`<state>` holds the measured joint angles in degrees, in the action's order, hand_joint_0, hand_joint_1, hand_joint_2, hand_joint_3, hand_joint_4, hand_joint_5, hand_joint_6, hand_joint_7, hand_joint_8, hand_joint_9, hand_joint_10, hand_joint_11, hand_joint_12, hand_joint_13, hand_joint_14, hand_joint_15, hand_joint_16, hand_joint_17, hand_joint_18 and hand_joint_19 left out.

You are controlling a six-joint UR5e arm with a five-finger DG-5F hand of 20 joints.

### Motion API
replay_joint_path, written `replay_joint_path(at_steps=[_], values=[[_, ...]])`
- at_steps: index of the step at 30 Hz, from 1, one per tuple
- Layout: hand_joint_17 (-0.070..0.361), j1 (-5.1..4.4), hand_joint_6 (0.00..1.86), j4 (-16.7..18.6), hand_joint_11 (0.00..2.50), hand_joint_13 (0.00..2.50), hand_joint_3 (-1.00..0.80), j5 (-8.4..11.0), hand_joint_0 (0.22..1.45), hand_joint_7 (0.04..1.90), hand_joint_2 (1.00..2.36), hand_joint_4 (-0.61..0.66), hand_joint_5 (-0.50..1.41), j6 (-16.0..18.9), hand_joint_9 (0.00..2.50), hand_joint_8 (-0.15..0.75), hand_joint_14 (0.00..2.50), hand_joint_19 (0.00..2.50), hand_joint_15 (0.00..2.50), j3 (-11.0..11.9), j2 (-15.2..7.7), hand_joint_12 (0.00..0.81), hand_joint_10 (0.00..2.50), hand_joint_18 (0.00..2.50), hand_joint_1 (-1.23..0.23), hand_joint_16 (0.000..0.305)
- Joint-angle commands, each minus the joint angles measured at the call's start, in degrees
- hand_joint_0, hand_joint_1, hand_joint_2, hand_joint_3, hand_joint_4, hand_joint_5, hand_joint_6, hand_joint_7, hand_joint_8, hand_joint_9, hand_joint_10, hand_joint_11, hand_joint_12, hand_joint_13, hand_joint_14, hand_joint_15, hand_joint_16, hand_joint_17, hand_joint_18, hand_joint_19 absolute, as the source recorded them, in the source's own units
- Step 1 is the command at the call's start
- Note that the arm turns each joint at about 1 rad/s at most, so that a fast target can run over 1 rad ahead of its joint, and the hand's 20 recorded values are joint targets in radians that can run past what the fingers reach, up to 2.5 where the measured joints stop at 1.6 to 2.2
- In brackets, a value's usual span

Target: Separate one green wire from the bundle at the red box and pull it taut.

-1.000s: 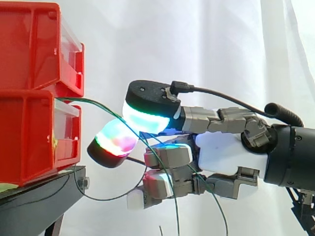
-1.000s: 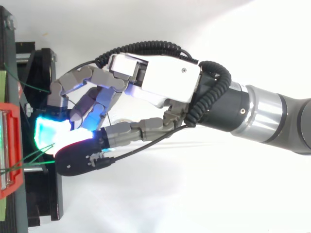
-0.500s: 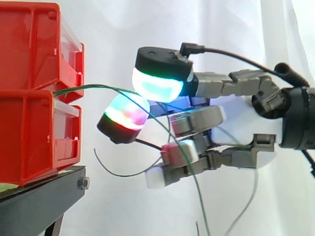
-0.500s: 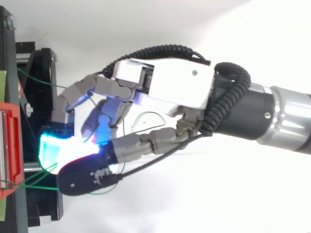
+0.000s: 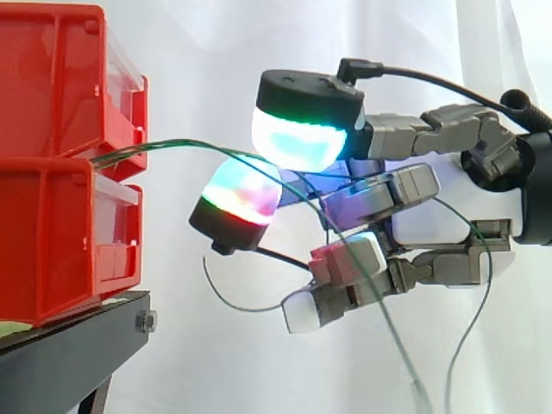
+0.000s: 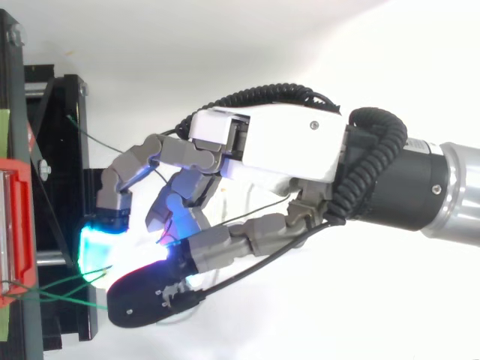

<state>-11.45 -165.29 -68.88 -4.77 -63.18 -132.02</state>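
Note:
Two stacked red bins [image 5: 60,172] stand at the left on a black stand [image 5: 69,354]; from above the red box [image 6: 13,225] sits at the left edge. Thin green wires [image 5: 172,145] leave the gap between the bins and run right, nearly level, into my hand [image 5: 448,216]. Two glowing fingertips [image 5: 297,138] close on the strands just right of the bins. Past the pinch the wires drop in loose loops across the curled lower fingers. In the top view the green wires [image 6: 52,289] span from the box to my hand [image 6: 277,146].
A white curtain [image 5: 259,52] hangs behind everything. Loose green wire ends [image 5: 466,345] dangle below my hand. A thin dark wire [image 6: 97,139] crosses the black stand [image 6: 64,150] near the upper fingers. There is open room to the right of the bins.
My hand has moved right and slightly up, away from the bins, with the wires between its pads. The span from the bins has straightened and lengthened.

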Motion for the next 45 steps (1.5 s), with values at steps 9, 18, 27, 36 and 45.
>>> replay_joint_path(at_steps=[9, 18, 27, 36, 45], values=[[0.119, -0.06, 0.94, -2.32, 1.46, 1.26, -0.49, -0.56, 0.65, 0.86, 1.00, 0.15, -0.20, 2.31, 1.19, 0.272, 0.03, 0.48, 1.08, 1.92, 0.01, 0.348, 1.02, 0.83, -0.77, 0.053], [0.119, -0.06, 0.93, -5.75, 1.54, 1.27, -0.44, -1.44, 0.62, 0.89, 1.01, 0.14, -0.19, 1.96, 1.25, 0.266, 0.03, 0.49, 1.06, 2.01, 1.33, 0.356, 0.86, 0.83, -0.65, 0.053], [0.119, -0.06, 0.94, -6.63, 1.56, 1.25, -0.30, -1.26, 0.63, 0.94, 1.02, 0.11, -0.19, 1.60, 1.25, 0.262, 0.03, 0.50, 1.05, 2.01, 1.42, 0.357, 0.81, 0.83, -0.68, 0.053], [0.118, 0.03, 0.93, -6.37, 1.56, 1.26, -0.47, -1.17, 0.63, 0.90, 1.00, 0.14, -0.19, 1.34, 1.27, 0.266, 0.03, 0.50, 1.04, 2.01, 1.33, 0.357, 0.77, 0.84, -0.68, 0.052], [0.118, 0.03, 0.94, -6.37, 1.62, 1.25, -0.36, -1.17, 0.62, 0.94, 1.01, 0.12, -0.19, 1.52, 1.28, 0.272, 0.03, 0.50, 1.03, 2.01, 1.42, 0.357, 0.72, 0.83, -0.65, 0.053]])
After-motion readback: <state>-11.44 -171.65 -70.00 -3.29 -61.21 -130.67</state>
